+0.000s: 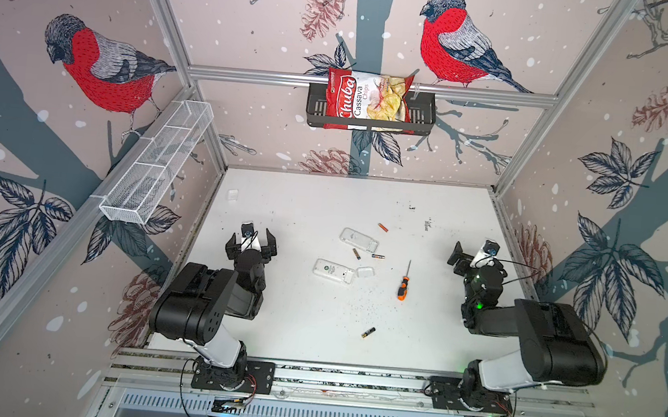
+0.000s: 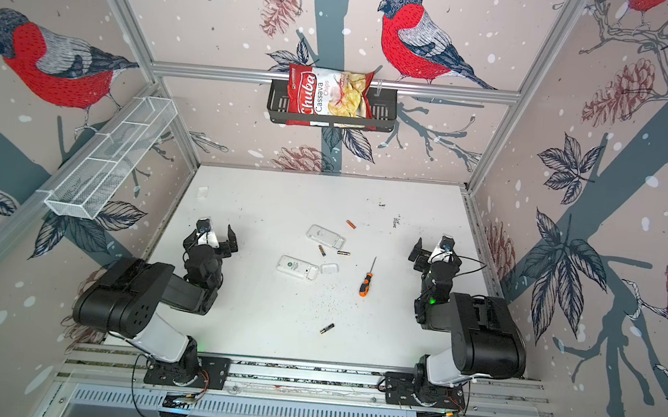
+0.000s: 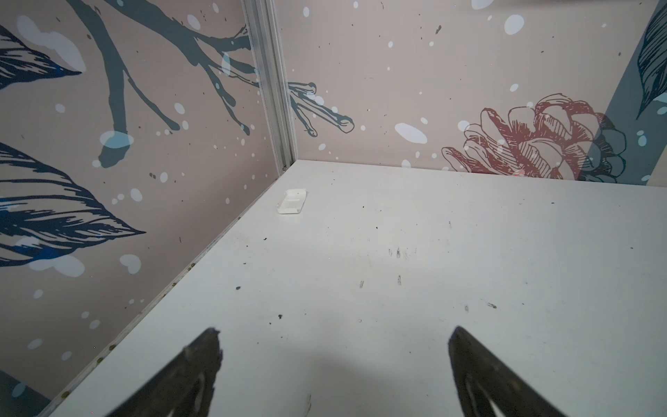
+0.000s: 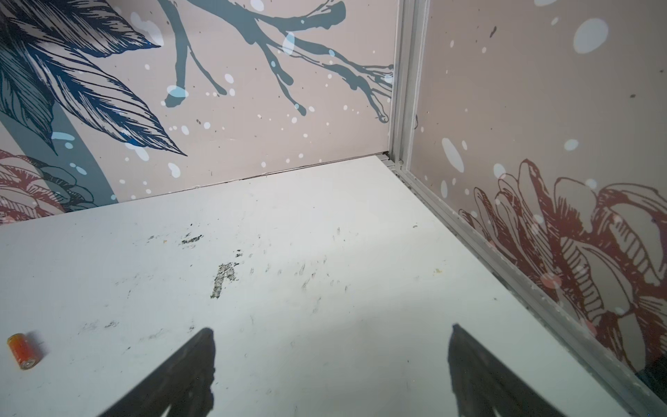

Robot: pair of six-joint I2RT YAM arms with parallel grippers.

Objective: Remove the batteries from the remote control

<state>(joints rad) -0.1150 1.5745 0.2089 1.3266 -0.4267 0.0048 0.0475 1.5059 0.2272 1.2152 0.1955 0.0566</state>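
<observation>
Table (image 1: 304,198) is white and scuffed, and my left gripper (image 3: 335,331) and right gripper (image 4: 330,330) hover at its two sides, both claws spread wide, pinching nothing. Between them I see the far remote (image 1: 358,240) and near remote (image 1: 333,271), with a screwdriver (image 1: 403,285) to their right. The batteries lie loose on the table: an orange battery (image 1: 382,227) beyond the far remote, a dark battery (image 1: 356,254) near a second dark battery (image 1: 378,256) between the remotes, and a fourth battery (image 1: 368,332) alone towards the front.
</observation>
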